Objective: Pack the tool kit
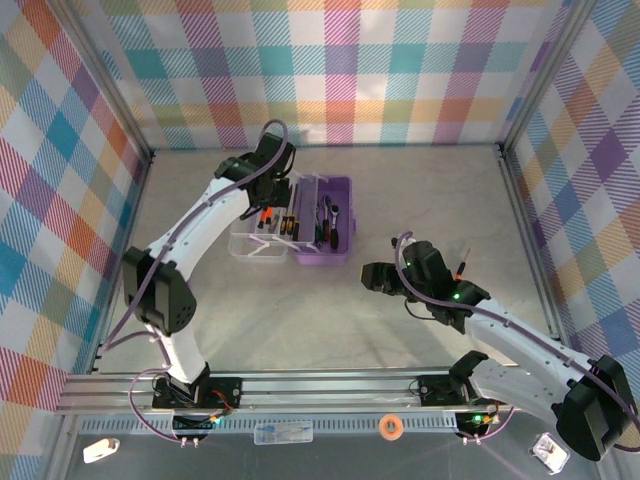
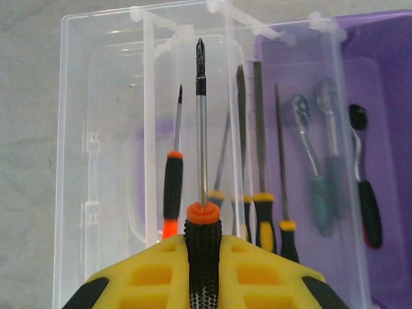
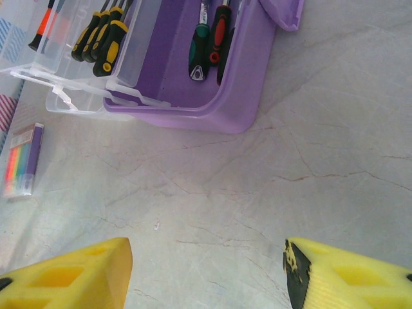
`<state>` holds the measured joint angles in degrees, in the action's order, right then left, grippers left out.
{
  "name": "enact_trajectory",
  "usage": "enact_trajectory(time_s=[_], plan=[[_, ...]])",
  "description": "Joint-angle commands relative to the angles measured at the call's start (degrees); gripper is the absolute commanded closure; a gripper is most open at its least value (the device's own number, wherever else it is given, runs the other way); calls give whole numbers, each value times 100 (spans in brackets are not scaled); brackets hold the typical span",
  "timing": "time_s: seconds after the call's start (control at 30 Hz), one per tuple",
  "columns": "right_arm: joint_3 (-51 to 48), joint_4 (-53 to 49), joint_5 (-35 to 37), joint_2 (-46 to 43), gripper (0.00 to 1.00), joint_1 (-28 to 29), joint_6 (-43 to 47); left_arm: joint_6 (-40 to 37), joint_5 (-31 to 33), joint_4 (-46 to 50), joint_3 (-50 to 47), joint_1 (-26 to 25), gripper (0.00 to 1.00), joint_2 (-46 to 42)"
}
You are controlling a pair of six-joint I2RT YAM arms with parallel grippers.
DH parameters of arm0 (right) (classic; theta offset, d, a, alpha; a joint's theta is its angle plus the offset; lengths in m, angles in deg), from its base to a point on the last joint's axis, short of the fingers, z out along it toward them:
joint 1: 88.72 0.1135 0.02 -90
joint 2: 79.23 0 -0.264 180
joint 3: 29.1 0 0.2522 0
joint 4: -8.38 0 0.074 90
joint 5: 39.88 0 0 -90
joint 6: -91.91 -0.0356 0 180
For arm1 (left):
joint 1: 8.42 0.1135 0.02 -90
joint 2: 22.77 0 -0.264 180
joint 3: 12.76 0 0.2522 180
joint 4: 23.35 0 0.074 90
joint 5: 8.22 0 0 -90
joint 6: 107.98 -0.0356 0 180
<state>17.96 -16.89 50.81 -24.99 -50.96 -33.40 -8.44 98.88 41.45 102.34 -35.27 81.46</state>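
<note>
— What do I have on the table [image 1: 330,330]?
— I see pale grey marbled top. The lilac case [image 1: 320,259] sits toward the far side, its clear lid [image 1: 250,250] laid open on the left.
— Anything loose?
— I make out a thin dark tool [image 1: 461,266] well right of the case, and a rainbow-striped packet [image 3: 22,161] near the lid.

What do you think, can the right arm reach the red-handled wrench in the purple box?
Probably yes. The right tool is open and empty, the purple box stands open, the red-handled wrench lies uncovered inside, and only bare table lies between.
</note>
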Motion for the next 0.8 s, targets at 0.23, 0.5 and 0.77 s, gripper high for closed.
enact_trajectory(time_s=[0.23, 0.5, 0.77], plan=[[-171, -471, 254, -509, 36, -75, -64, -191, -158, 317, 756, 338, 87, 978], [-139, -528, 283, -517, 35, -93, -43, -127, -350, 275, 738, 338, 84, 1141], [-120, -511, 274, -423, 35, -111, -54, -154, -495, 335, 793, 345, 77, 1239]])
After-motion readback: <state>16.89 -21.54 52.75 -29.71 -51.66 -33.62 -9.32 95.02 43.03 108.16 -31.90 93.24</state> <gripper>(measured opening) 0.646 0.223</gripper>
